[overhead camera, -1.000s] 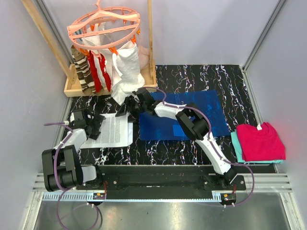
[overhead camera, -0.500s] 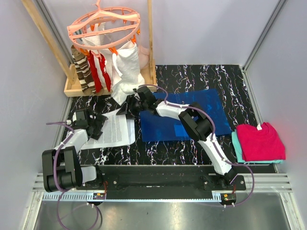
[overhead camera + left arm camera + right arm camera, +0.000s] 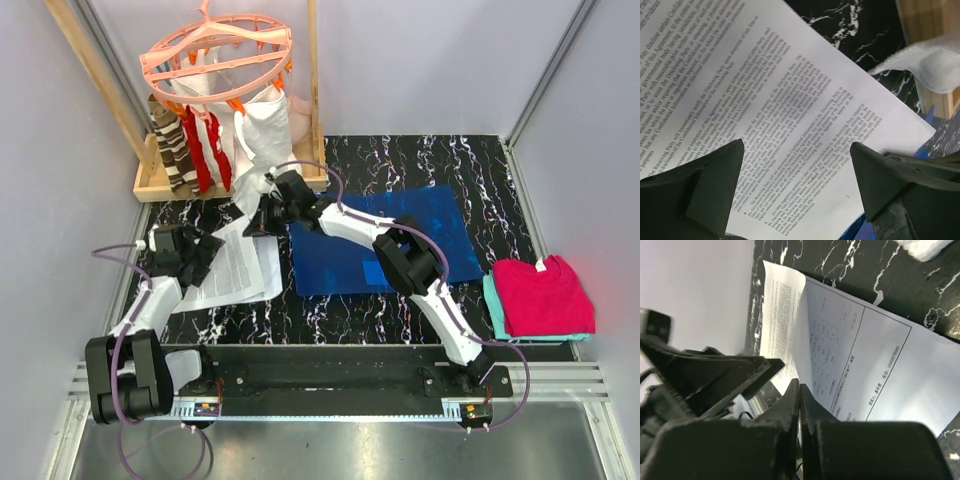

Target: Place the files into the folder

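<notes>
My right jaws were shut tight, tip to tip, at the far right corner of the files (image 3: 235,270), and my wrist view showed the top sheet (image 3: 785,320) bending up from the stack to meet the closed tips, so I took it as pinched there. My left jaws stood wide open above the near left part of the same sheets, one finger on each side of the printed page (image 3: 790,100). I could not tell whether they touched the paper.

The files were thin white sheets covered in dense black text in tight paragraphs. The sheet under the lifted one (image 3: 890,370) carried ruled lines like a table or form. They lay on the black marbled bench (image 3: 400,155), left of centre, slightly skewed, with the far right corner raised off the surface.

The folder (image 3: 450,225) was flat and blue and lay on the bench just right of the files, its left edge close beside them. My right arm reached across it from near right to far left. A sliver of blue (image 3: 867,232) showed past the paper's corner in my left wrist view.

A white cloth (image 3: 930,65) hung down near the far corner of the files, beside a wooden rack (image 3: 150,185). A folded magenta cloth (image 3: 540,295) sat well apart at the right edge of the bench.
</notes>
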Tool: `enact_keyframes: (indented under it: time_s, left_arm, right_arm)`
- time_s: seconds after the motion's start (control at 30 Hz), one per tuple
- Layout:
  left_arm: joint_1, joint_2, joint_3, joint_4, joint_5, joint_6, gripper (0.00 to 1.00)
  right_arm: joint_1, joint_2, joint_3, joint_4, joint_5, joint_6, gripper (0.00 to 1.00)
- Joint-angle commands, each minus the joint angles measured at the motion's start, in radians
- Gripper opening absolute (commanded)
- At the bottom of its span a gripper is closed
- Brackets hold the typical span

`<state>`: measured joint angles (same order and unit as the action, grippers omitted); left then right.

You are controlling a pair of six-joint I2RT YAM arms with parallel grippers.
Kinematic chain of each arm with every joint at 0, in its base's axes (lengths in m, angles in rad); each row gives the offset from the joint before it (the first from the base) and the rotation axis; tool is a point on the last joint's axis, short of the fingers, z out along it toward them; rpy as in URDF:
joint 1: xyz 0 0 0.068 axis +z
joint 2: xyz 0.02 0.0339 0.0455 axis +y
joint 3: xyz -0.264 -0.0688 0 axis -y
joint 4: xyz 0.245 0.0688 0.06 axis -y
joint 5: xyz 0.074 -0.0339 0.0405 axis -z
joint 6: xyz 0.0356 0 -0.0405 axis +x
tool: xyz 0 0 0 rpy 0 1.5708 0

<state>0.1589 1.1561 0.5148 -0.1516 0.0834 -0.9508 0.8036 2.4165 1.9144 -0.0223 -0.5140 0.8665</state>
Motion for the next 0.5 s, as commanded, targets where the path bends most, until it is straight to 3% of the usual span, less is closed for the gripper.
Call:
enact_keyframes:
  time_s: [0.0, 0.23, 0.47]
  left_arm:
    - [-0.024, -0.096, 0.077, -0.011, 0.010, 0.117, 0.91]
    - [-0.177, -0.251, 0.209, -0.016, -0.047, 0.213, 0.91]
    - [-0.405, -0.156, 0.330, -0.011, -0.016, 0.225, 0.90]
  right_arm:
    - [0.040, -0.028, 0.133, -0.169, 0.066, -0.159, 0.00]
    - [0.043, -0.342, 0.080, -0.366, 0.265, -0.271, 0.00]
    - [-0.150, -0.744, -0.428, -0.410, 0.316, -0.271, 0.00]
